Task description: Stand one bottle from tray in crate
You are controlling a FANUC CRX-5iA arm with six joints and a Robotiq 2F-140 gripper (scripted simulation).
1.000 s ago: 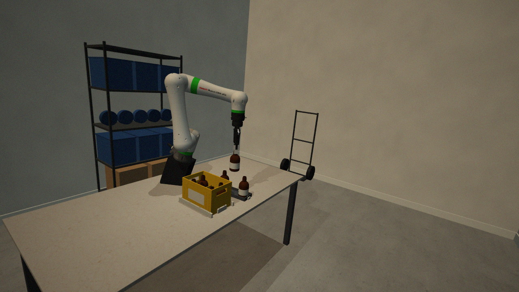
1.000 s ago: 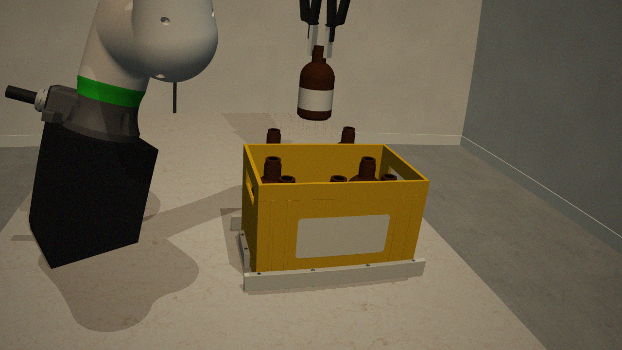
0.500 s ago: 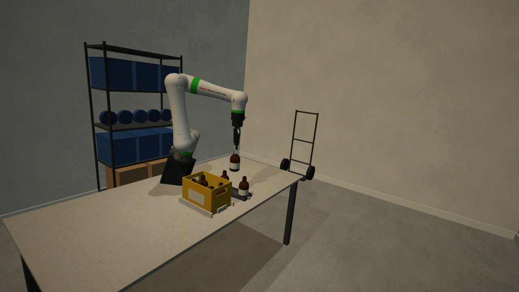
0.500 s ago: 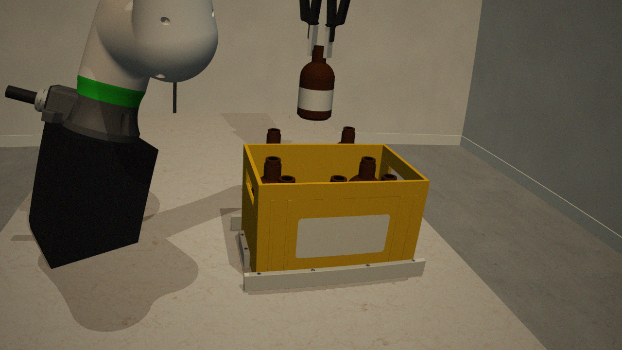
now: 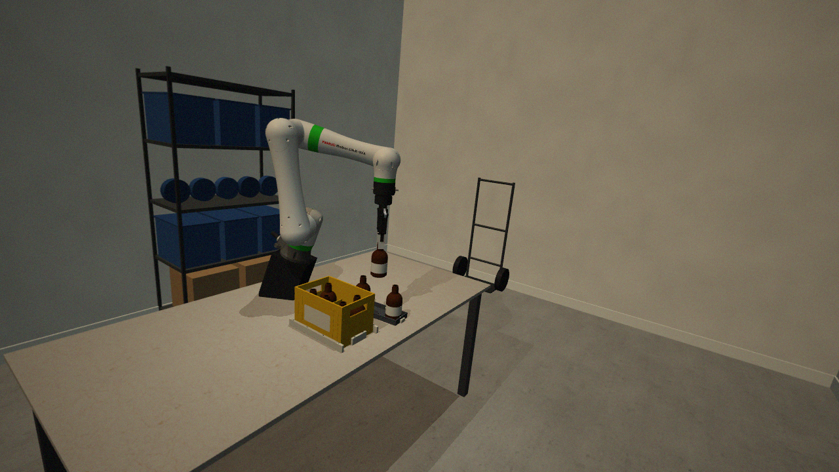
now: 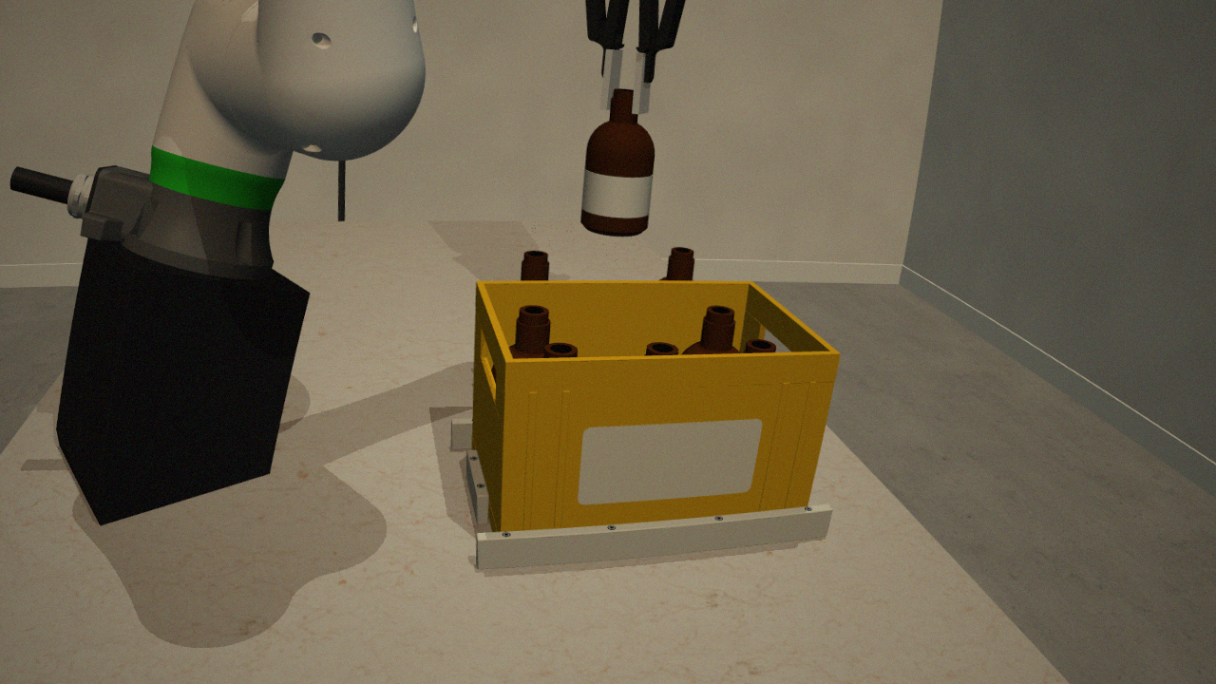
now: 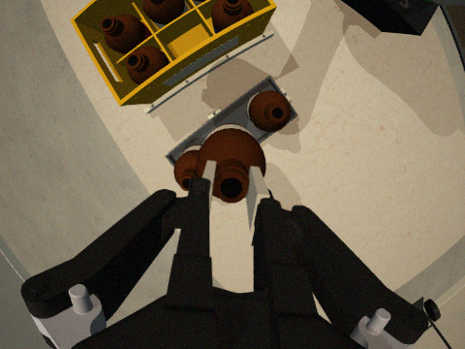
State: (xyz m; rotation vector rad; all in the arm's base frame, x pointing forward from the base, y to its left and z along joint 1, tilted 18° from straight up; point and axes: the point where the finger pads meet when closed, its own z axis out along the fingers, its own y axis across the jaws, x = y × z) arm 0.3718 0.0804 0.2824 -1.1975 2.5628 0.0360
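Hand pinching the brown bottle by its neck, high above the tray: carry it level over the yellow crate's one vacant cell, then lower straight between the dividers.

A black shelf rack against the grey wall carries blue boxes and blue rolls, with cardboard boxes beneath. A black hand truck leans on the beige wall just beyond the bench.
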